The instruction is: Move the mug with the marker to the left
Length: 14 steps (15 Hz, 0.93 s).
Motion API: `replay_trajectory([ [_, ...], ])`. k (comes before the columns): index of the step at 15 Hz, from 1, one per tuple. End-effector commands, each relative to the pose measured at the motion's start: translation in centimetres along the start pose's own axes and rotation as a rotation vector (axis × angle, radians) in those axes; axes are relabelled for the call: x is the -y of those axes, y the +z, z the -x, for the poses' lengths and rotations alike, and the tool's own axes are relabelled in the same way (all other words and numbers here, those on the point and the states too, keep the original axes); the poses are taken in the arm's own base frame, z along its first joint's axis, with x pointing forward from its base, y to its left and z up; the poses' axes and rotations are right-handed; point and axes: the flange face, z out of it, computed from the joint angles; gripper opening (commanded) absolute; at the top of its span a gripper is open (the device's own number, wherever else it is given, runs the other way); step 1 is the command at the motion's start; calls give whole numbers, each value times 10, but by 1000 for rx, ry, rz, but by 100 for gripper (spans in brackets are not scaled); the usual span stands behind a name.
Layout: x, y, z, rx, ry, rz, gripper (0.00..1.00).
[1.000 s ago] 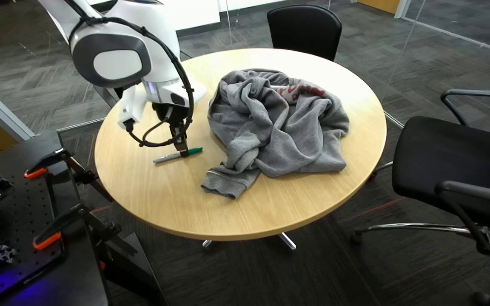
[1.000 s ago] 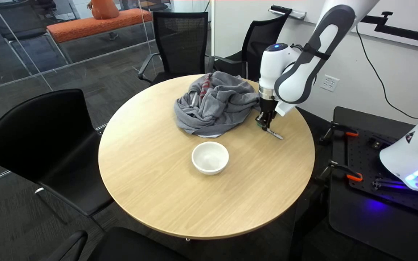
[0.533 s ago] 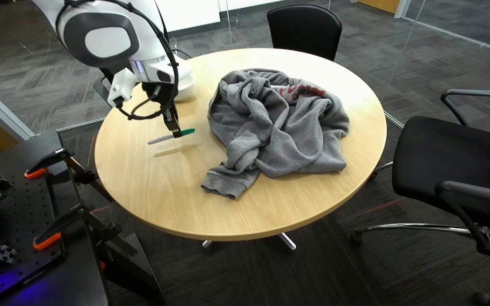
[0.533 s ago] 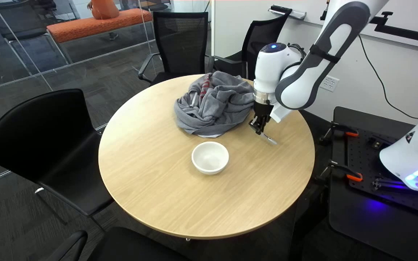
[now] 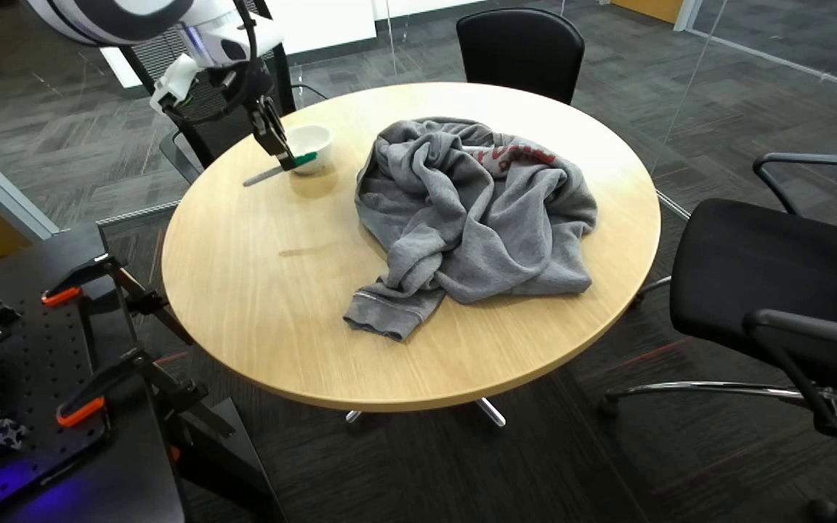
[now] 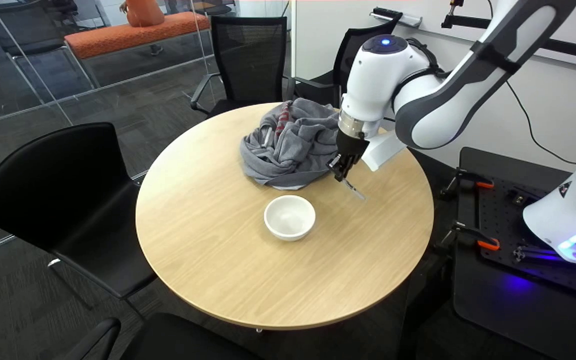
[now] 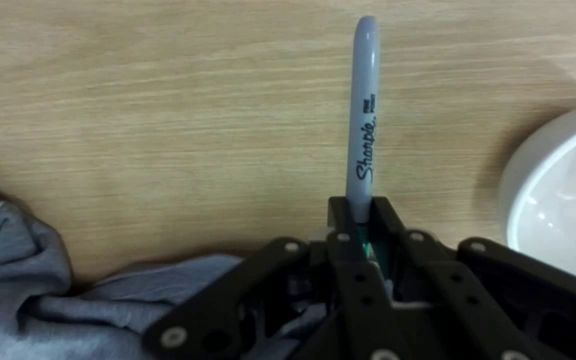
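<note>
Above the table (image 6: 218,270), bent arm (image 6: 435,122), hand (image 7: 359,207) aslant and tight on the marker (image 7: 364,100).

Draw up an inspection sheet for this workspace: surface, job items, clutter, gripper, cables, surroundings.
Surface: round, light wooden table, a faint shadow showing on it.
Job items: white mug, upright on the table; marker, held off the table.
Clutter: grey sweatshirt, crumpled on the table.
Gripper: closed on the marker, near its green cap.
Cables: black cable along the arm.
Surroundings: black chairs around the table; black side table nearby.
</note>
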Motion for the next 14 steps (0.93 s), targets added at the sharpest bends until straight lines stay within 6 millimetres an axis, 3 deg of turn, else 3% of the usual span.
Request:
replay_trajectory([
  [1, 18, -28, 4, -61, 19, -3, 4],
  [6, 58, -46, 6, -142, 42, -18, 4],
  [14, 114, -55, 18, -285, 82, -20, 4],
])
